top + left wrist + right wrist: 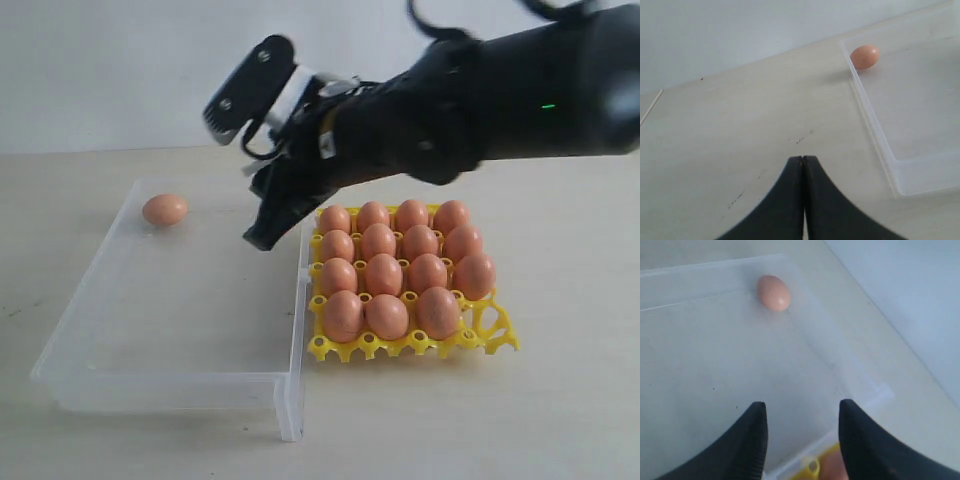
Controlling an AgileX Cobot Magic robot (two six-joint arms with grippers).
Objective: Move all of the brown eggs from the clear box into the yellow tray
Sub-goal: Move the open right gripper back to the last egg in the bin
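The right gripper [801,407] stands partly open and empty above the clear box [180,310]. The left gripper [802,159] is closed, jaws touching. One brown egg [165,209] lies at upper left of the exterior view (in the box's corner). Fifteen brown eggs [383,274] sit in the yellow tray [492,328], centre right.

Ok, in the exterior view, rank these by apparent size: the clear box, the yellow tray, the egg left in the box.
1. clear box, clearly the largest.
2. yellow tray, smaller than the box.
3. brown egg in the box, by far the smallest, though it sits farther back.
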